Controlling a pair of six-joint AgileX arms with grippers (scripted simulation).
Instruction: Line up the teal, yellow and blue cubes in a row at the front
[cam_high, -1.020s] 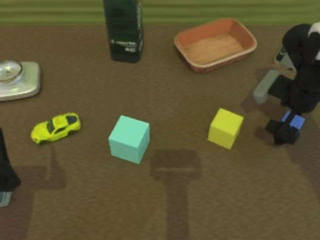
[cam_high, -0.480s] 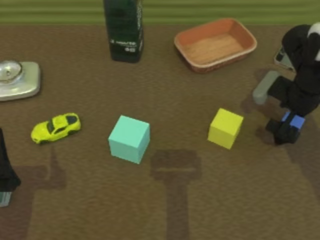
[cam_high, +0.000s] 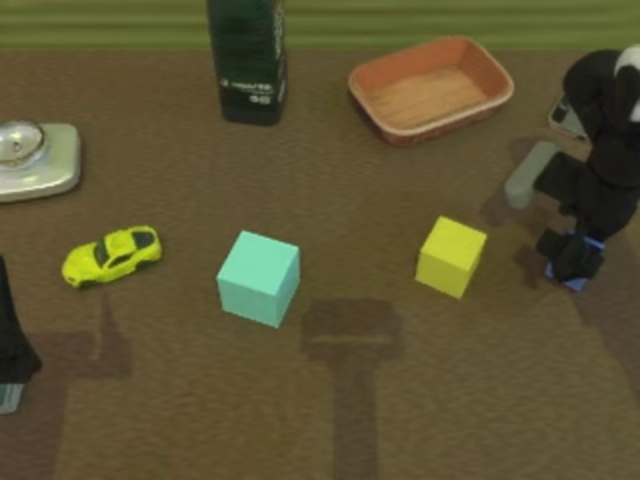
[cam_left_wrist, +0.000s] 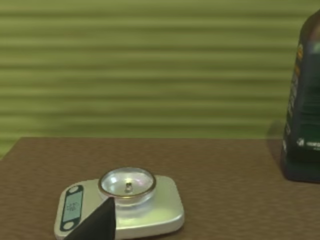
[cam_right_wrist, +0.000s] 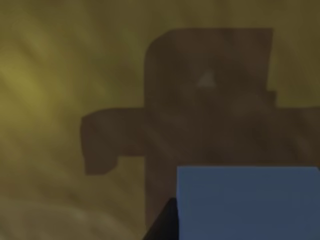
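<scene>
since the earlier frame the blue cube has shifted a little to the front, my right gripper (cam_high: 572, 258) still over it at the right edge, mid-height, hiding most of it. the cube sits right between the jaws; whether they've closed, i cannot tell. yellow cube (cam_high: 451, 256) just left, teal cube (cam_high: 259, 277) centre. left gripper (cam_high: 8, 385) parked lower left. bottle (cam_high: 247, 58) label unreadable.

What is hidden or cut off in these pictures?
- Blue cube: top view, almost all covered by the right end effector; the right wrist view cuts it at the edge.
- Left end effector: top view, cut off by the left edge.
- Dark bottle: top view, top cut off.
</scene>
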